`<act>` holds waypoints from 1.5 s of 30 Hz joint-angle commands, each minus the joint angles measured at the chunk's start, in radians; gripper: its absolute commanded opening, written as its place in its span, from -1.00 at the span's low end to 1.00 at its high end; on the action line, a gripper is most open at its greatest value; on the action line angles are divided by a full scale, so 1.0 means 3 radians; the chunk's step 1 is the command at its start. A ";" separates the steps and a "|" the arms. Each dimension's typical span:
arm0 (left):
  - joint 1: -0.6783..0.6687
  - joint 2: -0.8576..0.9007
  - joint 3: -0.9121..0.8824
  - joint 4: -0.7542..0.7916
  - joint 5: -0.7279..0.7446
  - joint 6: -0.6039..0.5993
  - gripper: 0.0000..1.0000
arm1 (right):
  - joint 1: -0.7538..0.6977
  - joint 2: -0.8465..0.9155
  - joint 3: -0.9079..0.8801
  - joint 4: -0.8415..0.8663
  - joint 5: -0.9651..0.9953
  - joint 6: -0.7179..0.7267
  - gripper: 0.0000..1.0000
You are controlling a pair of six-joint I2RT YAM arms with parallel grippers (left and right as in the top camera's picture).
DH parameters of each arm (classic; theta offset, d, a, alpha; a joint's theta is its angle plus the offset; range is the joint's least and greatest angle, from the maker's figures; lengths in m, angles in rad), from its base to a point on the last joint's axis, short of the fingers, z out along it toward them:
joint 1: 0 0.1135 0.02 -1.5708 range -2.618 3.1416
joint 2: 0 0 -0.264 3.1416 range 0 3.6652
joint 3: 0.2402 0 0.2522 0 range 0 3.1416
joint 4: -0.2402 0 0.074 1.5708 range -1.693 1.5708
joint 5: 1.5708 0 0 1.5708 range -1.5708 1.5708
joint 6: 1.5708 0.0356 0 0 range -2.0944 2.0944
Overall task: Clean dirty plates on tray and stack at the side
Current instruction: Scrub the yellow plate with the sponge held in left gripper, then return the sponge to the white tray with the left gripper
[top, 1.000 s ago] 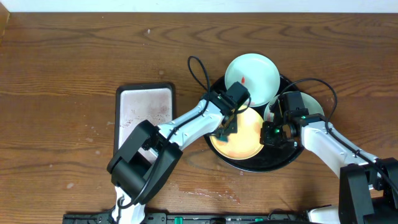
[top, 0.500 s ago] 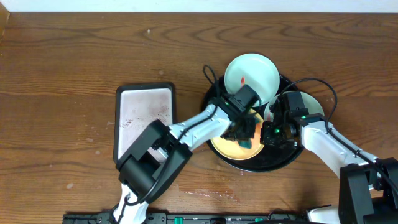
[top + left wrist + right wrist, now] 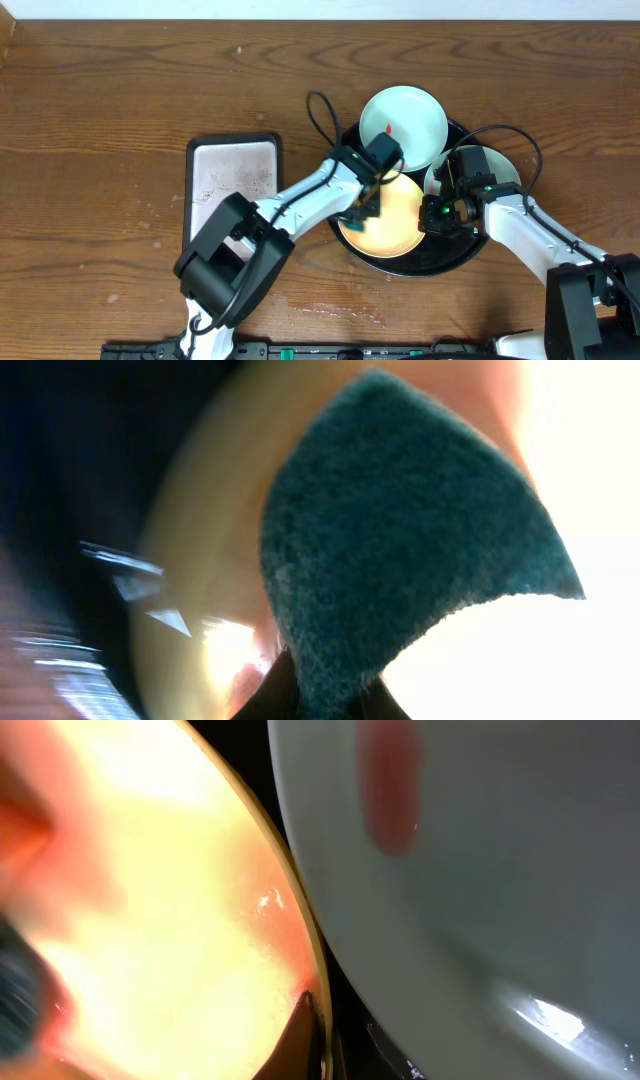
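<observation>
My left fingers (image 3: 366,203) clamp the sponge (image 3: 400,550) against the yellow plate (image 3: 400,228) in the black tray (image 3: 400,268). My right fingers (image 3: 438,214) pinch its rim. Scrubbing hard could pull that rim free and skid it into the far mint plate (image 3: 405,125).

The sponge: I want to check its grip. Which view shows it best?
Left wrist: the green sponge fills the frame, pinched at the bottom by the left gripper over the yellow plate. Overhead shows just a dark scrap under that gripper; right wrist, a blurred dark edge at most.
</observation>
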 commanded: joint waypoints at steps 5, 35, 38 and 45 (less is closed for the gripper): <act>0.0112 -0.0038 0.0240 -0.0042 -0.1586 0.0357 -0.85 | -0.0028 0.0135 -0.0113 -0.0060 0.0519 -0.0070 -0.98; 0.1727 -0.1294 -0.0509 -0.1137 -0.0355 0.0652 -0.33 | -0.0027 -0.0615 -0.0052 -0.0136 0.0711 -0.0275 -0.97; 0.1799 -0.1523 -0.0507 -0.1116 -0.0224 0.0710 -0.05 | -0.0020 -0.1024 -0.0052 -0.0159 0.1144 -0.0153 -0.98; 0.1802 -0.2284 -0.0507 -0.1139 -0.0135 0.0707 0.40 | 0.0365 -0.1673 -0.0052 -0.0106 0.2294 -0.0160 -0.97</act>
